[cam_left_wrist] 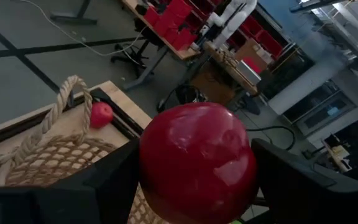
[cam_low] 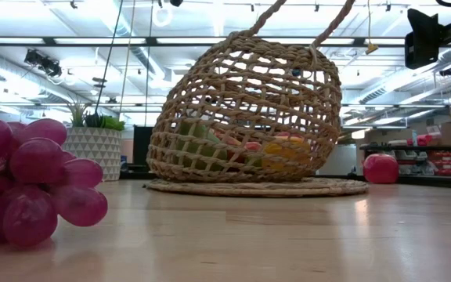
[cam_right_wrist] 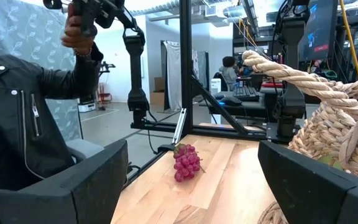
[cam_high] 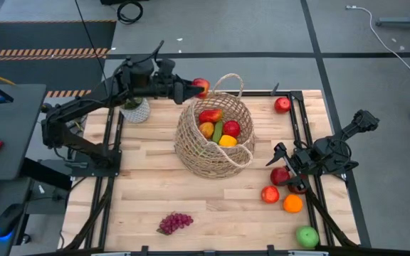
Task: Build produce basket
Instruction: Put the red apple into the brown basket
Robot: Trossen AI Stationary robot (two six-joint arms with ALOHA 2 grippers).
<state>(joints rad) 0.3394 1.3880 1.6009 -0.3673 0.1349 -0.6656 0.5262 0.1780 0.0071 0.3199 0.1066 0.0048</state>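
Observation:
The wicker basket stands mid-table, leaning a little in the low view. It holds red apples, an orange, a green cucumber and a yellow pepper. My left gripper reaches in from the left and is shut on a red apple beside the basket's far-left rim, next to a loop handle. My right gripper waits open at the table's right with nothing between its fingers. Loose produce lies on the table: a red apple, two red apples, an orange, a green apple and purple grapes. My left gripper pinches the red apple between its two fingers, one finger on each opposite side of the apple. The fingers come about level from the table's left. The apple is lifted clear of the table, above the level of the basket's rim.
A white plant pot stands at the far left under my left arm. A black frame rail runs along the table's right side. Bare wood lies between the basket and the near edge. A person in a black jacket stands at the table's near side.

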